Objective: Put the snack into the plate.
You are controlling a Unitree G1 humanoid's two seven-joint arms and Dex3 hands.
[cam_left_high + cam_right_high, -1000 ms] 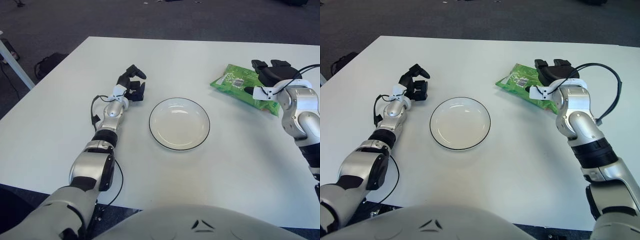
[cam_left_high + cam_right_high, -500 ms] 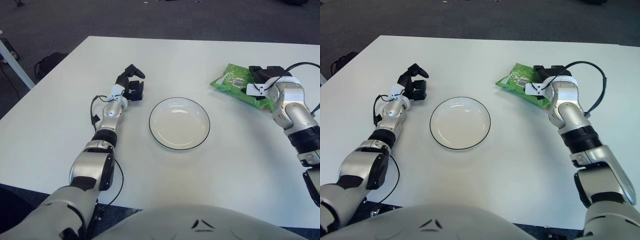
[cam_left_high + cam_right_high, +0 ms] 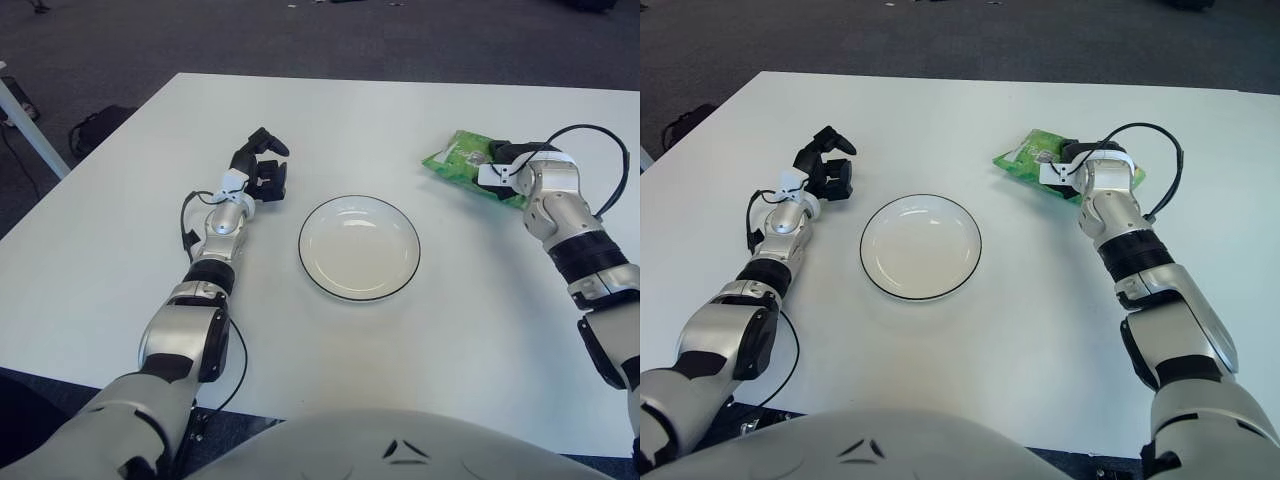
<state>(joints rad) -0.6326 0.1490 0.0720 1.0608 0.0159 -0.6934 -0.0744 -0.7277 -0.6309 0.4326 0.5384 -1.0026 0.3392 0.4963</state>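
In the left eye view, on the white bench (image 3: pixel 420 330), I count one plate (image 3: pixel 359 247) at centre, white with a dark rim, nothing in it, and one green snack packet (image 3: pixel 461 164) at the upper right, lying flat and well apart from the plate. There is a pale label patch on the packet, but I cannot read any writing on it. My right hand (image 3: pixel 507 168) sits on the packet's right part; I cannot tell how far its fingers have closed or whether they grip it. My left hand (image 3: pixel 264 170) rests at the upper left of the plate, fingers loosely curled, holding nothing.

In the right eye view I count the same: one plate (image 3: pixel 920 246), one packet (image 3: pixel 1034 158), right hand (image 3: pixel 1075 168) on the packet, left hand (image 3: pixel 826 167) idle at the left.
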